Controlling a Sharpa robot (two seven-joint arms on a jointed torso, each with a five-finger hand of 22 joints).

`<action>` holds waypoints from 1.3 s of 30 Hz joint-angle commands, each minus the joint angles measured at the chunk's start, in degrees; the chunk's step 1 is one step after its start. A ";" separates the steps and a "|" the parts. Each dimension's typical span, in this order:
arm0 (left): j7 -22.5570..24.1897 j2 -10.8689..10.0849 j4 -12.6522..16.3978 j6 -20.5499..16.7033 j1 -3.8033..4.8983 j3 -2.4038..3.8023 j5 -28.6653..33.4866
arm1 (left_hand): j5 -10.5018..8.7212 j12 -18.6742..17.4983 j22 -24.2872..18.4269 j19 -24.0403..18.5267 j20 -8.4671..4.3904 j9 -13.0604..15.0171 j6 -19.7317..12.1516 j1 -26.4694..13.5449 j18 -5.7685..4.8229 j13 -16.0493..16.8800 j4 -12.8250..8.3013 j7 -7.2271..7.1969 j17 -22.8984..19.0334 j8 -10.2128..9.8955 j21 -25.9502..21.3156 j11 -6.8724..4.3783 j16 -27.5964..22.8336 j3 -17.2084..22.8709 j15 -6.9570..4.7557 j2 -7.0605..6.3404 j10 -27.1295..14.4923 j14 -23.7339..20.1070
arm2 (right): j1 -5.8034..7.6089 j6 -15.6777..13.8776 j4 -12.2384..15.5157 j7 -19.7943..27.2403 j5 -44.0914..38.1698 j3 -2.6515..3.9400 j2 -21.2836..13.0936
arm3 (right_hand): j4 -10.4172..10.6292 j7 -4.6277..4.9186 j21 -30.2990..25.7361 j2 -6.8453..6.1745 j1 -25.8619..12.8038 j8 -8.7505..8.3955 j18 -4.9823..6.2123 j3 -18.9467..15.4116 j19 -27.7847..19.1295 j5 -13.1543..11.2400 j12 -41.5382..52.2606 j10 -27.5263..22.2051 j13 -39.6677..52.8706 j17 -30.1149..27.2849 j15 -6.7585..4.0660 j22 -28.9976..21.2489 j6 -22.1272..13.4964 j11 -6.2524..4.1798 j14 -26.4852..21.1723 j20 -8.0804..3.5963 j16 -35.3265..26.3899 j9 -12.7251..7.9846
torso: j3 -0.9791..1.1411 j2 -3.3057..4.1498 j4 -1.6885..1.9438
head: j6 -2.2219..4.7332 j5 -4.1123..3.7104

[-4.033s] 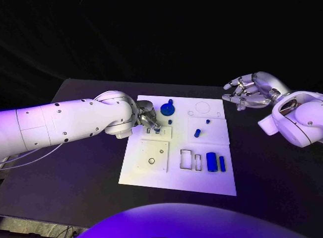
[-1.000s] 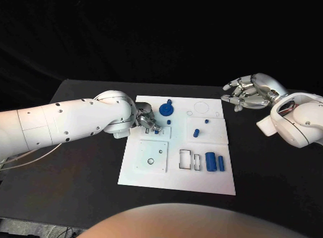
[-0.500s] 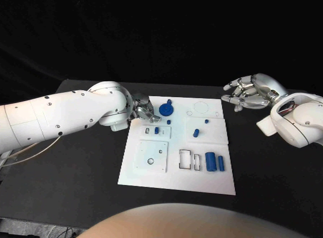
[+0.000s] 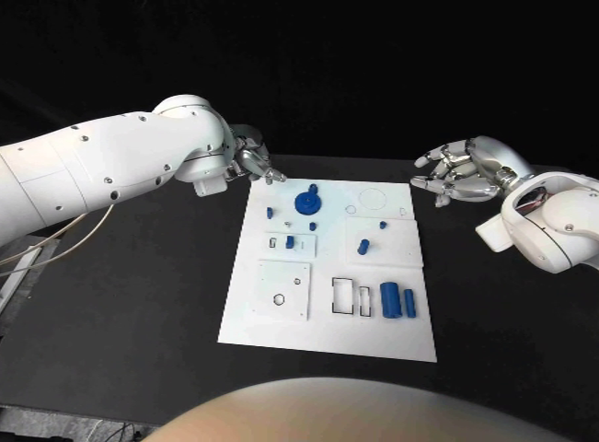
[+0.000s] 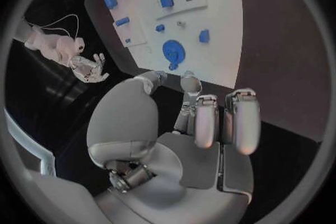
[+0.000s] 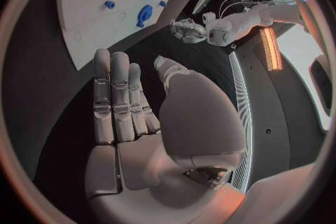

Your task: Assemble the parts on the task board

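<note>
The white task board [image 4: 379, 336] lies in the middle of the black table. On it are a round blue part [image 4: 307, 200], small blue pegs [image 4: 364, 246] and two blue blocks [image 4: 400, 301] near the front right. A short blue part [image 4: 290, 241] stands in the small raised plate on the board's left side. My left hand [image 4: 253, 162] hovers over the board's far left corner and holds nothing; in the left wrist view its fingers [image 5: 238, 120] are close together, with the board [image 5: 210, 17] beyond them. My right hand [image 4: 464, 173] hangs off the board's far right corner, fingers [image 6: 115, 95] apart and empty.
Empty rectangular slots [image 4: 352, 296] and a larger raised plate [image 4: 283, 290] sit on the near half of the board. Black table [image 4: 127, 304] surrounds the board on all sides. My left arm [image 4: 100, 175] reaches in over the table's left side.
My left hand has drawn back level from the small raised plate to the board's far left corner, leaving the short blue part standing there. The right hand has stayed put.
</note>
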 commanded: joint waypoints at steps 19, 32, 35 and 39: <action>0.68 5.08 -9.48 11.31 -0.91 -2.42 0.21 | -1.37 -0.75 4.25 0.95 0.67 -1.39 0.97 -0.26 0.11 -1.33 0.18 0.33 11.57 -1.45 -0.23 0.32 -0.28 -1.23 0.41 0.45 -0.62 4.96 | -0.13 0.87 -0.21 0.41 -0.04 0.00 0.43 | 0.30 0.16 -0.32 0.23 -0.19 0.33 1.08 -0.07 0.07 -0.28 -0.21 -1.15 -0.08 0.09 0.05 -0.15 0.33 -0.24 -0.49 0.18 -0.44 0.10 | -0.05 0.03 -0.06 | 0.01 0.66; 0.35 5.75 -10.60 12.32 -1.64 -2.95 -0.31 | -5.92 -0.13 4.35 0.98 0.57 -2.10 2.19 -1.55 0.11 -1.05 0.20 -0.07 11.51 -1.83 -0.22 0.01 -0.30 -3.17 0.17 1.19 -0.02 4.96 | -0.19 0.86 -0.24 0.39 -0.04 0.00 0.51 | 0.30 0.16 -0.32 0.23 -0.19 0.33 1.08 -0.07 0.07 -0.28 -0.21 -1.15 -0.08 0.09 0.05 -0.15 0.33 -0.24 -0.49 0.18 -0.44 0.10 | 0.01 0.02 -0.08 | 0.01 0.82; 0.32 5.75 -10.62 12.35 -1.72 -2.98 -0.36 | -6.12 -0.07 4.41 1.00 0.56 -2.13 2.26 -1.59 0.09 -0.99 0.19 -0.09 11.49 -1.83 -0.19 -0.01 -0.31 -3.23 0.16 1.36 0.02 4.95 | -0.19 0.86 -0.25 0.40 -0.04 0.00 0.51 | 0.30 0.16 -0.32 0.23 -0.19 0.33 1.08 -0.07 0.07 -0.28 -0.21 -1.15 -0.08 0.09 0.05 -0.15 0.33 -0.24 -0.49 0.18 -0.44 0.10 | 0.03 -0.01 -0.09 | 0.01 0.84; 0.30 5.74 -10.49 12.62 -1.79 -3.00 -0.15 | -6.14 0.04 4.47 1.03 0.52 -2.15 2.59 -0.76 0.08 -0.95 0.03 -0.21 11.51 -1.70 -0.18 -0.12 -0.30 -3.01 0.07 1.86 0.09 4.96 | -0.20 0.87 -0.28 0.40 -0.04 0.00 0.54 | 0.28 0.16 -0.49 0.32 -0.09 0.40 1.09 -0.11 0.14 -0.17 -0.18 -1.16 -0.20 0.14 0.05 -0.29 0.29 -0.25 -0.45 0.20 -0.64 0.12 | 0.05 0.00 -0.09 | 0.01 0.81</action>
